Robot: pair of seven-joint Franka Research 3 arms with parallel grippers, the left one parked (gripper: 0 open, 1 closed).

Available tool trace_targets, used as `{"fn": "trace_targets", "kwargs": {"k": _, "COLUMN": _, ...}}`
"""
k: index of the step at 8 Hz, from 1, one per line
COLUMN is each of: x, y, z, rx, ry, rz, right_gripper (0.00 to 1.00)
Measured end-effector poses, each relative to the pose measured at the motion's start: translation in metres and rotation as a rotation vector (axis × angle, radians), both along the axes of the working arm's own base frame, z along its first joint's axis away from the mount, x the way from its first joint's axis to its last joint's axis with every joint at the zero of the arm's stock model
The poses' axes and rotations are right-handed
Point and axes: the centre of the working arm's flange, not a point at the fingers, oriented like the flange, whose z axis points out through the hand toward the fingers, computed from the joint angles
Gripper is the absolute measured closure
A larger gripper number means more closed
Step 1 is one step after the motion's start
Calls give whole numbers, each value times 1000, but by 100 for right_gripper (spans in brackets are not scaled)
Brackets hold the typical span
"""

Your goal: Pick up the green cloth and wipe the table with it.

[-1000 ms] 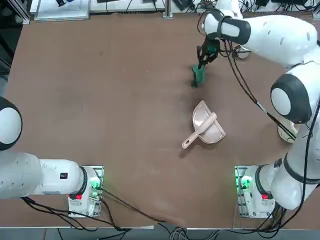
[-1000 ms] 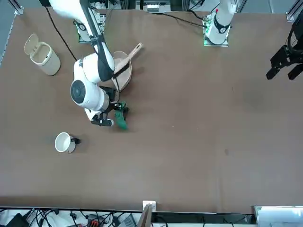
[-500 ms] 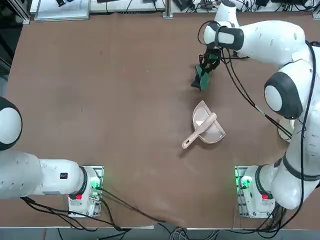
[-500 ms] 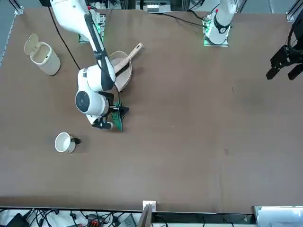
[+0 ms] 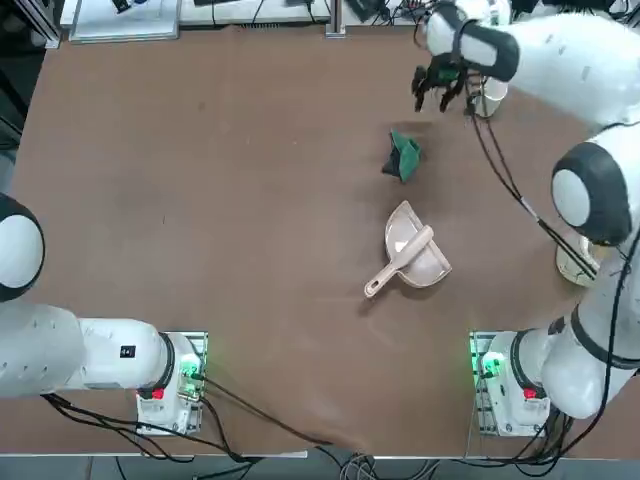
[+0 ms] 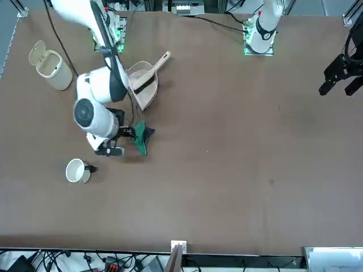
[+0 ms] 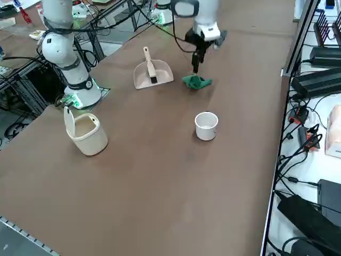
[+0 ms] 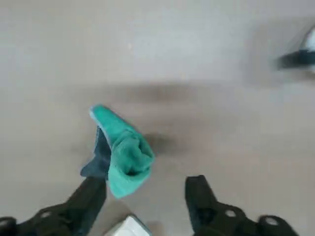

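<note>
Left to right in the top view: green cloth lies on the table, left of the right gripper; the wrist view shows the fingers wide apart, holding nothing. White cup is at gripper's right. Cloth's dark part misses from the side view.

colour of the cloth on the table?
Cloth: green, with a dark grey-blue part. Shows best in the right wrist view.

The crumpled green cloth lies on the brown table, seemingly partly folded.
</note>
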Motion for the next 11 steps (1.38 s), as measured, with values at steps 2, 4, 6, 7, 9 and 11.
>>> {"fn": "trace_targets", "kwargs": {"k": 2, "x": 3, "y": -30, "z": 47, "rx": -15, "ry": -54, "rz": 38, "right_gripper": 0}}
{"fn": "trace_targets", "kwargs": {"k": 4, "x": 3, "y": -64, "z": 88, "rx": -37, "ry": -79, "rz": 101, "right_gripper": 0}}
{"fn": "trace_targets", "kwargs": {"k": 6, "x": 2, "y": -102, "z": 139, "rx": -33, "ry": -93, "rz": 86, "right_gripper": 0}}
{"fn": "trace_targets", "kwargs": {"k": 7, "x": 1, "y": -122, "z": 168, "rx": -32, "ry": -94, "rz": 66, "right_gripper": 0}}
{"fn": "trace_targets", "kwargs": {"k": 9, "x": -3, "y": -147, "z": 203, "rx": -30, "ry": -99, "rz": 40, "right_gripper": 0}}
{"fn": "trace_targets", "kwargs": {"k": 11, "x": -12, "y": -161, "z": 214, "rx": -18, "ry": -72, "rz": 22, "right_gripper": 0}}
